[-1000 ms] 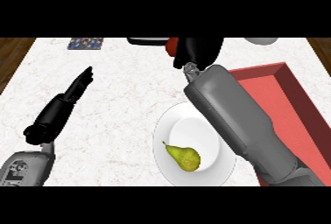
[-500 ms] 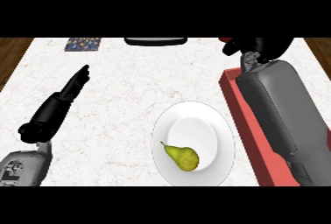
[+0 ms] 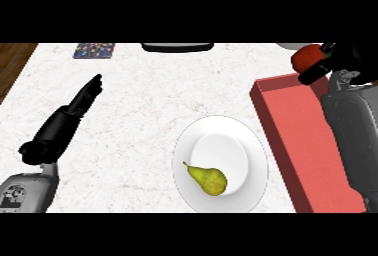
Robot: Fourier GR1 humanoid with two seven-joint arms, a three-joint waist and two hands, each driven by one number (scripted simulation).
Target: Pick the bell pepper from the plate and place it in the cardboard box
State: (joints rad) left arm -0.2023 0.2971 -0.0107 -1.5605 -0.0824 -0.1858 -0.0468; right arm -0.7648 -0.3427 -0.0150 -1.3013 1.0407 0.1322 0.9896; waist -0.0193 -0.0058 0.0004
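A red bell pepper is held near the far right of the counter, with my right hand curled round it, above the far end of the red open box. My grey right forearm covers much of the box's inside. The white plate lies left of the box, and a yellow-green pear rests on its near part. My left hand rests open on the counter at the left, fingers straight and pointing away.
A dark flat object sits at the counter's far edge. A small patterned item lies at the far left. The counter's left edge borders brown wood.
My right arm has swung to the right with the bell pepper, from beyond the plate to over the box's far end. The left hand, plate and pear have stayed put.
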